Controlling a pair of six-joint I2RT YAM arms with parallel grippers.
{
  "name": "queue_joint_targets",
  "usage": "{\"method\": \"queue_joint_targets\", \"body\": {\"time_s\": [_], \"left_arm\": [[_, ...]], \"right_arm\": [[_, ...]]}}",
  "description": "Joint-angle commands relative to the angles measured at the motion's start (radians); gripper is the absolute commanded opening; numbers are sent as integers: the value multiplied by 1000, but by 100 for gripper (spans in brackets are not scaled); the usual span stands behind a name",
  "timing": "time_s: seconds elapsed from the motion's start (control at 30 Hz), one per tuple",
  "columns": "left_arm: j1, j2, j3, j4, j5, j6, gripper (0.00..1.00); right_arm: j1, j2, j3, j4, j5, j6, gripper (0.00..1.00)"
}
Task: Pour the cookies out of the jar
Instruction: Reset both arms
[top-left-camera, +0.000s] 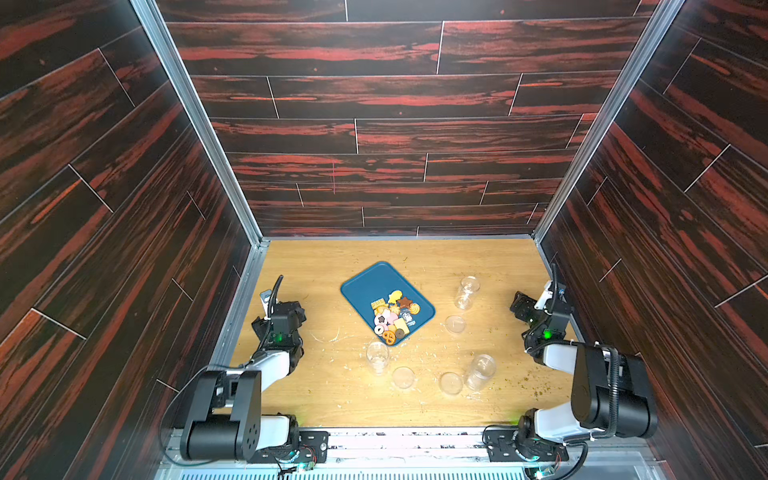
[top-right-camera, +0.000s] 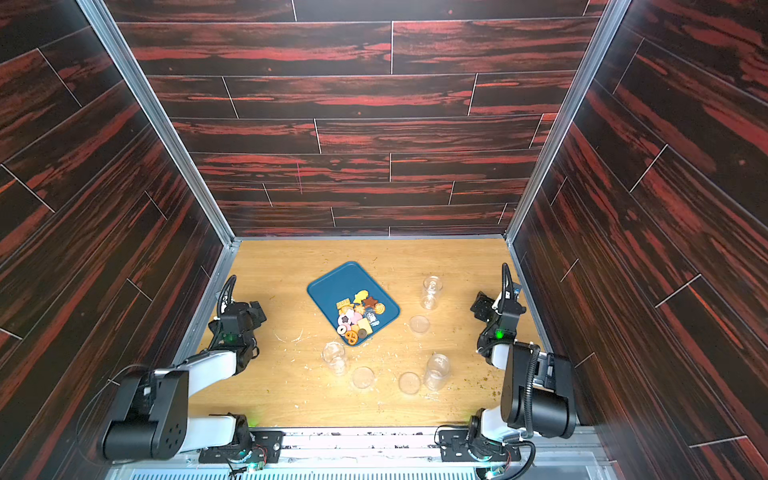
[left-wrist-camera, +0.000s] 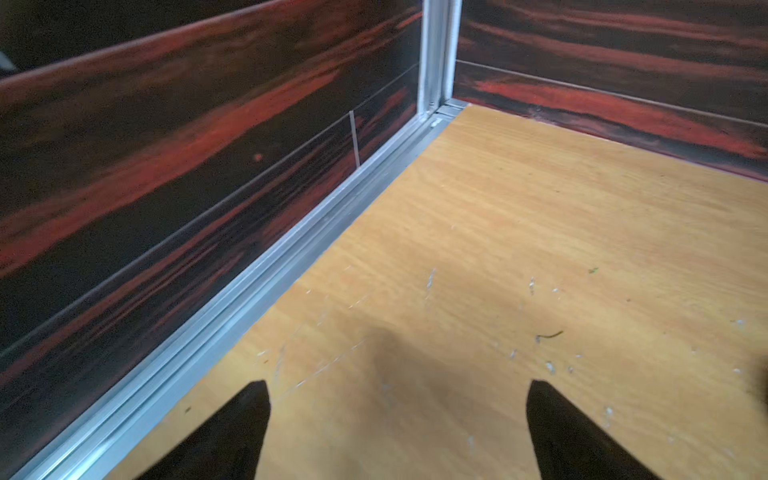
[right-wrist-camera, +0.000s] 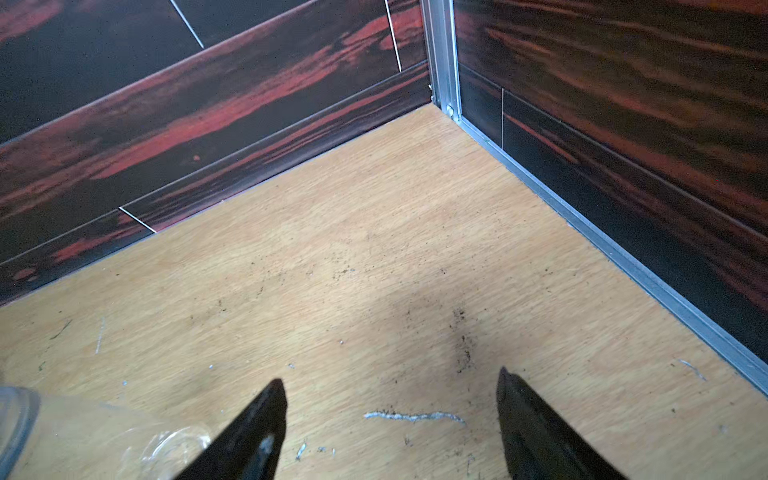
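The wooden table (top-left-camera: 324, 399) is pale, scuffed and speckled (dark crumbs thickest behind the right gripper (right-wrist-camera: 391, 374), pale flecks ahead of the left gripper (left-wrist-camera: 397, 382)). A blue tray (top-left-camera: 365, 282) sits askew roughly midway between the two grippers; a clear jar (top-left-camera: 466, 293) rests near the right gripper, on its tray side, with a round lid (top-left-camera: 455, 324) close by. A second jar (top-left-camera: 377, 356) stands off the tray's corner, nearer the left gripper, a second lid (top-left-camera: 403, 377) beside it; a third jar (top-left-camera: 481, 371) and third lid (top-left-camera: 451, 382) touch or nearly touch, behind the right gripper.
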Motion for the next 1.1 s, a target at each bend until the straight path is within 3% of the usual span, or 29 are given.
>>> {"method": "queue_joint_targets", "body": {"time_s": [0.0,0.33,0.57,0.87,1.07], "left_arm": [[5,30,26,84,53,34,100],[-4,146,20,205,219,128,100],[-4,147,23,194,227,128,100],[-3,148,21,200,225,127,100],[-3,148,20,202,225,127,100]], "right_arm": [[-5,29,32,0,-12,-14,83],[-6,56,74,-55,-25,-20,83],[-5,52,68,-45,-31,-23,83],[-4,-25,-84,179,-41,-40,83],[12,-24,-139,295,-128,-93,83]]}}
